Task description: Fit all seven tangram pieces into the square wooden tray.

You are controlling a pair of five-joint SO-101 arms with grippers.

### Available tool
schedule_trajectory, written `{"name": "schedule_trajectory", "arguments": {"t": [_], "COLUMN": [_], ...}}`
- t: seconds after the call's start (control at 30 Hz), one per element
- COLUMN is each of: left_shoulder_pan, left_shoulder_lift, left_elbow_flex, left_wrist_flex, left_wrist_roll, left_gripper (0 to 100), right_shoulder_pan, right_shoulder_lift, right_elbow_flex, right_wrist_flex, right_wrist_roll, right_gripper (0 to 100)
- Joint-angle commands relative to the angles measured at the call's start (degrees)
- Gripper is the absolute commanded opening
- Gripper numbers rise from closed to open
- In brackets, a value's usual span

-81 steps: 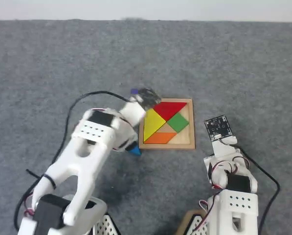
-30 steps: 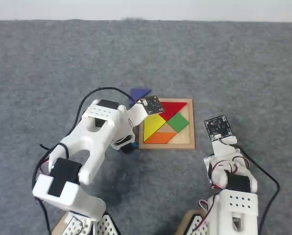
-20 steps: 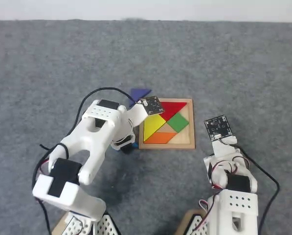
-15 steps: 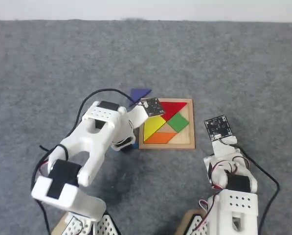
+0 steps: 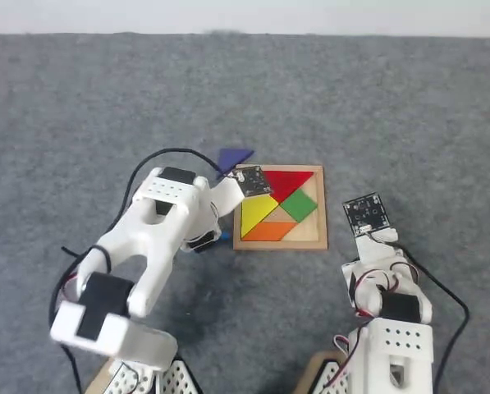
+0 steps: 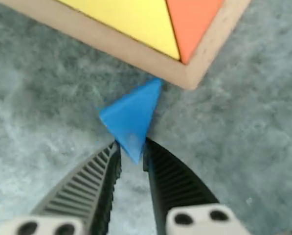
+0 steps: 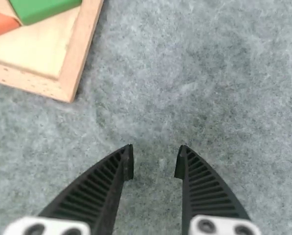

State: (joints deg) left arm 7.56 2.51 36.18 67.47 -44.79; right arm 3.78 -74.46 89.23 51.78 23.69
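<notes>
The square wooden tray point(image 5: 281, 245) holds a red triangle point(image 5: 287, 181), a yellow triangle point(image 5: 256, 208), a green square point(image 5: 299, 204) and an orange piece point(image 5: 267, 231). Its right part is bare wood. A purple triangle point(image 5: 235, 156) lies on the carpet beyond the tray's far left corner. My left gripper point(image 6: 131, 149) is shut on one tip of a small blue triangle point(image 6: 131, 117), which rests on the carpet touching the tray's corner point(image 6: 194, 78). In the high view the blue triangle point(image 5: 221, 236) peeks out beside the left arm. My right gripper point(image 7: 154, 156) hangs open over bare carpet, near the tray's corner point(image 7: 77, 63).
Grey carpet covers the whole table. The left arm's body point(image 5: 158, 230) lies over the ground left of the tray. The right arm point(image 5: 380, 271) stands at the tray's right. Open carpet stretches toward the back and both sides.
The left arm has swung and its gripper with the blue triangle has shifted a little away from the tray's near left corner. The right arm has stayed still.
</notes>
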Motion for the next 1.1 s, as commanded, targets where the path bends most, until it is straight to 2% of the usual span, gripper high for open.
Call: {"name": "schedule_trajectory", "arguments": {"t": [0.0,0.2,0.3,0.53,0.83,0.97,1.07], "left_shoulder_pan": [-0.5,-0.5,-0.6,0.4,5.8,4.5,1.8], "left_shoulder_lift": [-10.5,-13.5,-9.8,0.7,8.4,11.8,13.9], "left_elbow_flex": [-4.6,-5.4,-5.5,-8.7,-14.3,-14.7,-14.7], "left_wrist_flex": [6.5,3.8,2.9,0.4,0.4,0.4,0.4], "left_wrist_roll": [0.3,-0.4,-3.3,-3.5,-3.6,-4.0,-7.3], "left_gripper": [7,20,20,20,20,20,19], "right_shoulder_pan": [-0.6,-0.6,-0.6,-0.7,-2.1,-2.1,-2.1], "right_shoulder_lift": [-1.0,-1.0,-1.0,-1.0,-0.9,-0.9,-0.9], "right_elbow_flex": [-0.5,-0.5,-0.5,-0.5,-0.4,-0.4,-0.4], "right_wrist_flex": [-0.8,-0.8,-0.8,-0.8,-0.8,-0.8,-0.8], "right_wrist_roll": [1.0,1.0,1.0,1.0,1.1,1.1,1.1], "right_gripper": [15.8,15.8,15.8,15.8,15.8,15.8,15.8]}}
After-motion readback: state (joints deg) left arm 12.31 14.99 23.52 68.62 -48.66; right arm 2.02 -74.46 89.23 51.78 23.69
